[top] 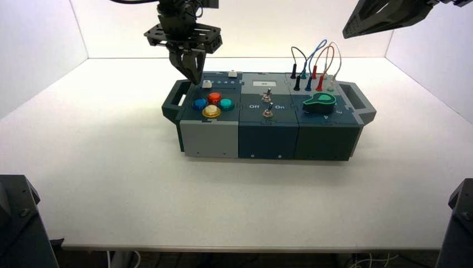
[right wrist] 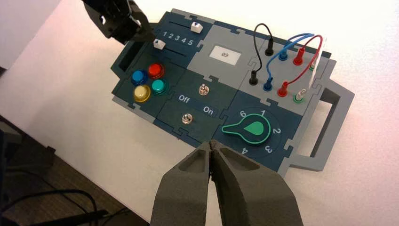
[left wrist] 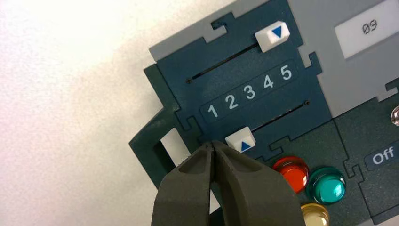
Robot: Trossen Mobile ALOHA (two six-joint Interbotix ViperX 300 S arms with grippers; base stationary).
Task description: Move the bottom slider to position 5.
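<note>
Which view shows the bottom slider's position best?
The left wrist view: the bottom slider sits large near digit 1, just beyond the shut left gripper. The high view and right wrist view show it only as a small white knob.

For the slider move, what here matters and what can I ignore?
Matters: bottom slider, near 1; digit 5; left gripper, shut beside that slider.

Ignore: top slider, coloured buttons, toggle switches, green dial, wires, right gripper.
</note>
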